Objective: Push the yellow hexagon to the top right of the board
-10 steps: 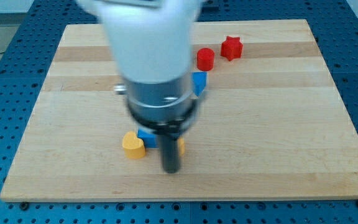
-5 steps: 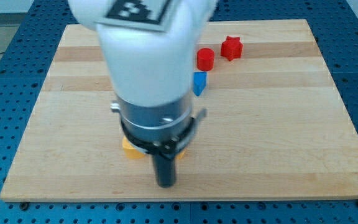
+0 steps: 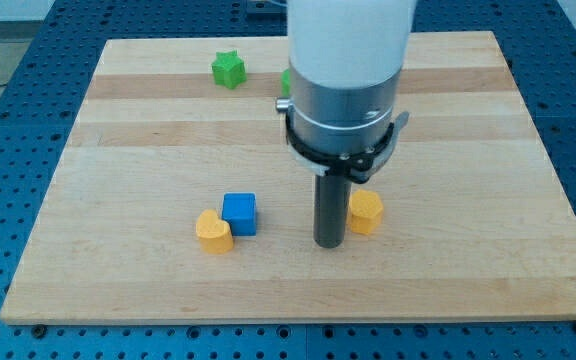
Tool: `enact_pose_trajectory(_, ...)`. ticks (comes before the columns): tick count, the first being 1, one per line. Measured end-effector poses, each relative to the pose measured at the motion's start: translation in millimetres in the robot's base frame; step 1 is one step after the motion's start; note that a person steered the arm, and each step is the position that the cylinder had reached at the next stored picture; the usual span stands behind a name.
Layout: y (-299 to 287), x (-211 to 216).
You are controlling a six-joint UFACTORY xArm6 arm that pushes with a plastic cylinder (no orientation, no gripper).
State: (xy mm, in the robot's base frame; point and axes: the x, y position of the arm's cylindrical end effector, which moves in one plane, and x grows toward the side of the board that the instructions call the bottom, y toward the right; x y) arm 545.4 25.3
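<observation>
The yellow hexagon (image 3: 365,211) sits on the wooden board (image 3: 118,180), right of centre in the lower half. My tip (image 3: 329,243) is down on the board just to the hexagon's left, touching or nearly touching its side. A yellow heart-shaped block (image 3: 213,231) and a blue cube (image 3: 239,213) lie together at the lower left of centre, well left of my tip.
A green star-shaped block (image 3: 228,69) lies near the view's top, left of the arm. Another green block (image 3: 285,82) peeks out beside the arm's body. The arm's white and grey body (image 3: 343,90) hides the upper middle of the board.
The arm has moved to the view's right, and my tip now stands left of the yellow hexagon. The hexagon lies further right. The red blocks and blue triangle are now hidden; green blocks show.
</observation>
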Motion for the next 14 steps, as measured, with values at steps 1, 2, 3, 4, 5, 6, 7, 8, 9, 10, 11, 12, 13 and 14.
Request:
enact_pose_trajectory(1,0,-17)
enact_pose_trajectory(2,19,-22)
enact_pose_trajectory(3,35,-3)
enact_pose_trajectory(4,38,-26)
enact_pose_trajectory(5,45,-44)
enact_pose_trajectory(6,65,-37)
enact_pose_trajectory(7,82,-35)
enact_pose_trajectory(8,96,-24)
enact_pose_trajectory(9,119,-22)
enact_pose_trajectory(10,125,-57)
enact_pose_trajectory(11,125,-118)
enact_pose_trajectory(12,127,-166)
enact_pose_trajectory(13,127,-214)
enact_pose_trajectory(14,127,-241)
